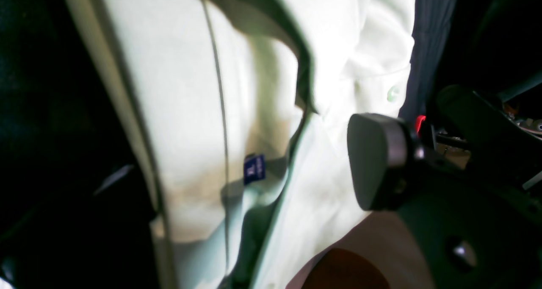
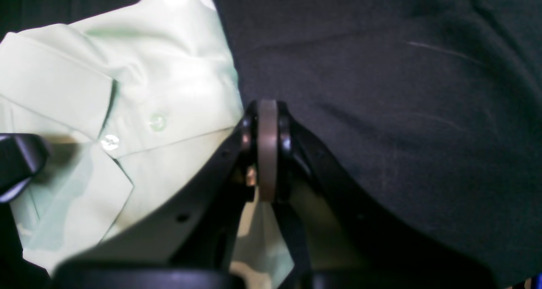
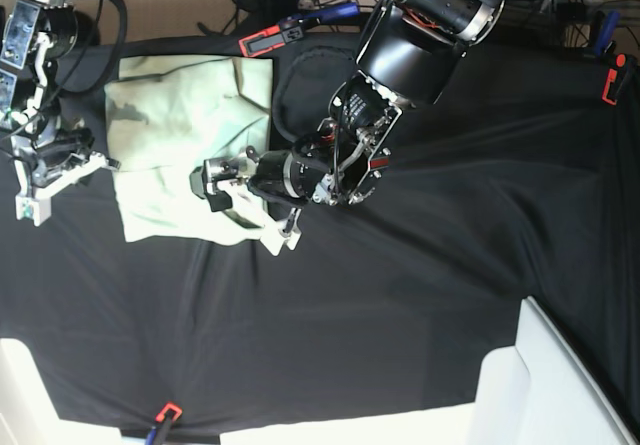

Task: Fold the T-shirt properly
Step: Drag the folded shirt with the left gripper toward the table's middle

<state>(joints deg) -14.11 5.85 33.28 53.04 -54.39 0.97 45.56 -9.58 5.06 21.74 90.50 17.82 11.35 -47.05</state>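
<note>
Left fingers (image 3: 222, 187) spread over the shirt's (image 3: 170, 125) near-right edge; right fingers (image 2: 266, 153) clenched empty beside its left edge.

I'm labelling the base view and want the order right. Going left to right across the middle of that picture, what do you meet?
Right arm's tool → shirt → left arm's tool → left arm → bare black cloth.

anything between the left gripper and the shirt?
Nothing visible. The left gripper hangs open right over the shirt, near its collar; only bare fabric lies under the finger pad. Contact can't be judged.
</note>
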